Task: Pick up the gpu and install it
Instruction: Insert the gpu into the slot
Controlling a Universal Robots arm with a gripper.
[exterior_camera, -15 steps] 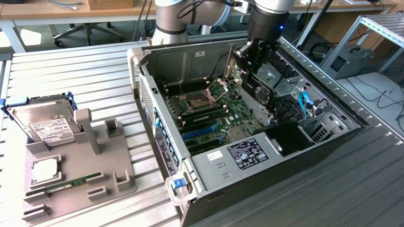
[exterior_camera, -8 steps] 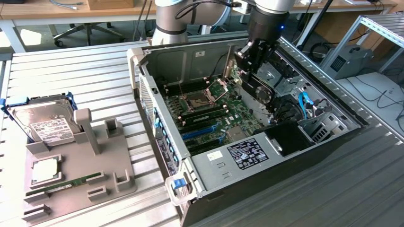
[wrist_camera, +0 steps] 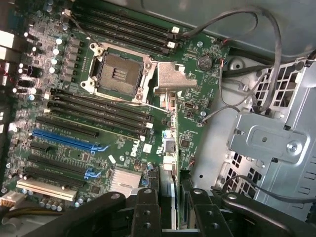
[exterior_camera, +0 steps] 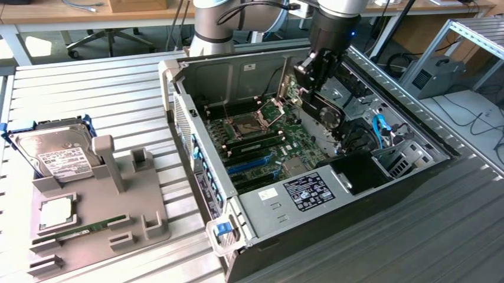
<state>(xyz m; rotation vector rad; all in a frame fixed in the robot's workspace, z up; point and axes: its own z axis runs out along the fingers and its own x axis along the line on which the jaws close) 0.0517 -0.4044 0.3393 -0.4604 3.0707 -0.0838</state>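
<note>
One gpu (exterior_camera: 327,112) is being gripped edge-on by the closed end effector (wrist_camera: 173,195) above the motherboard (wrist_camera: 123,143) at the far end of the case (exterior_camera: 177,112); installing is being attempted, with alignment over an expansion slot (wrist_camera: 64,139) being needed.

Green motherboard (wrist_camera: 118,140), blue slots (wrist_camera: 66,139), black gpu (exterior_camera: 326,114), grey tray (exterior_camera: 102,206), white-labelled silver hard drive (exterior_camera: 55,156).

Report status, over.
Gripper shut on graphics card, edge-on over motherboard in open case. Raised socket cover near its far end; cables off to side.
</note>
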